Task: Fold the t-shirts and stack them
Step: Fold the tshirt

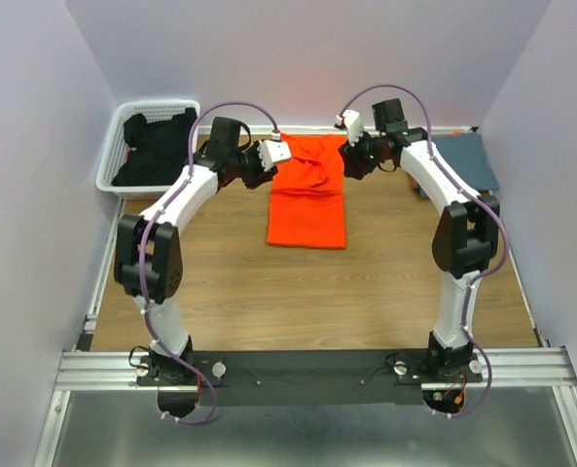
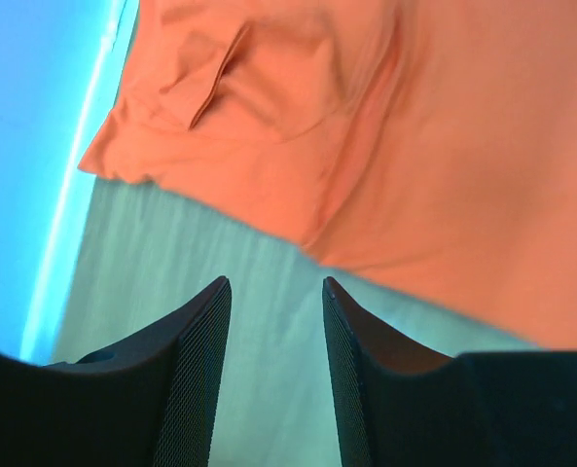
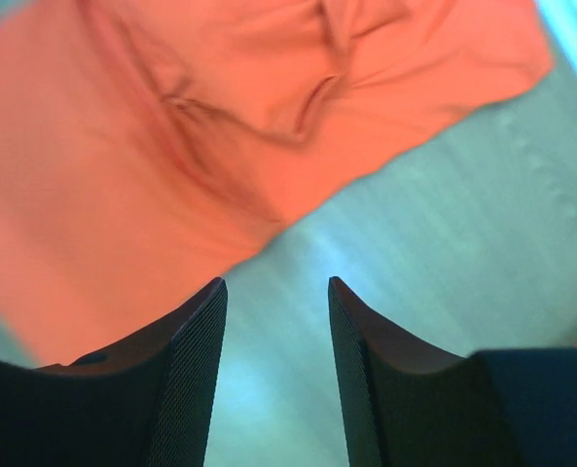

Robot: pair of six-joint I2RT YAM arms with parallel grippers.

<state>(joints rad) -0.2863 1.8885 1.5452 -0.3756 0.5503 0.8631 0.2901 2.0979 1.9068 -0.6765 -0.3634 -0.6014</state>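
Wooden table (image 1: pixel 298 292), orange t-shirt (image 1: pixel 307 204), white basket (image 1: pixel 110 165) of dark clothes (image 1: pixel 157 151)

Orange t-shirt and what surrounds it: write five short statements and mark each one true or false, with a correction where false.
1. The orange t-shirt lies on the table. True.
2. The left gripper is clamped on orange cloth. False: its jaws stand apart, with only bare table between them.
3. The white basket at the far left holds dark cloth. True.
4. The blue-grey t-shirt is stacked on the orange one. False: it lies apart, at the far right of the table.
5. The right gripper is open and holds nothing. True.
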